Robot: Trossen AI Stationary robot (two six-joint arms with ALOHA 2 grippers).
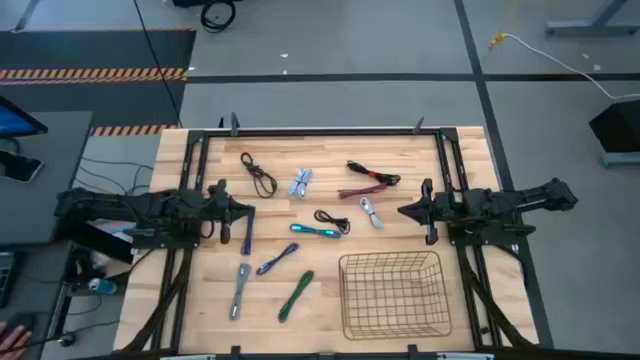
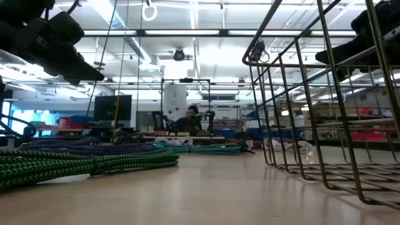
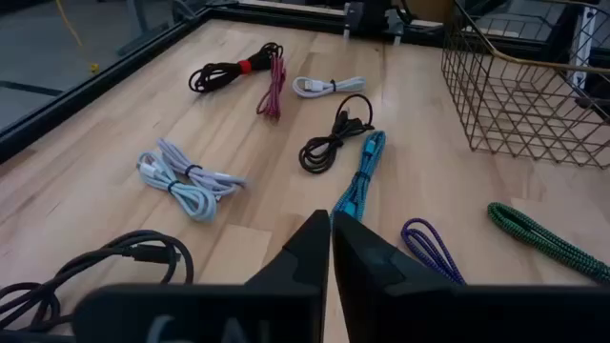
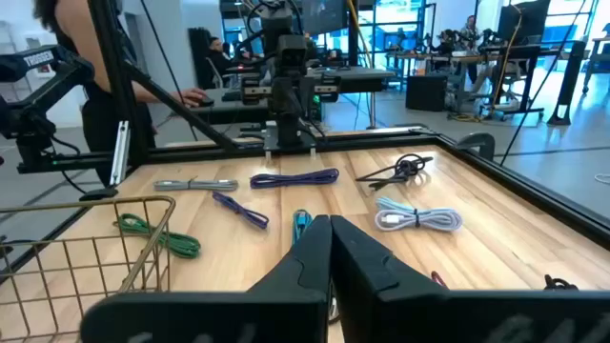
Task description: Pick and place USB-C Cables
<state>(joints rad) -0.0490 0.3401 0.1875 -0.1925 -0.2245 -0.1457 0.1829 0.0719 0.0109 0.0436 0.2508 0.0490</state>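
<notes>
Left gripper (image 1: 250, 212) and right gripper (image 1: 402, 211) hovered at opposite table edges, fingers pressed together, empty. USB-C Cables (image 1: 315, 231) lay scattered between them; basket (image 1: 392, 294) sat near the right arm.

A robotics lab or workshop: a butcher-block workbench (image 1: 200, 300) in a black metal frame (image 1: 320, 131), hazard-striped floor tape (image 1: 90, 73) upper left, ceiling strip lights (image 2: 187, 32), and more equipment benches (image 4: 457, 67) behind.

Table (image 1: 200, 300): pale wood planks, smooth, faint sheen; basket (image 1: 392, 296): thin bare metal wire; green cable (image 3: 543, 238) and teal cable (image 3: 360, 181): woven cloth braid, matt; black cable (image 3: 334, 143): smooth plastic; my 2 grippers: matt black plastic.
</notes>
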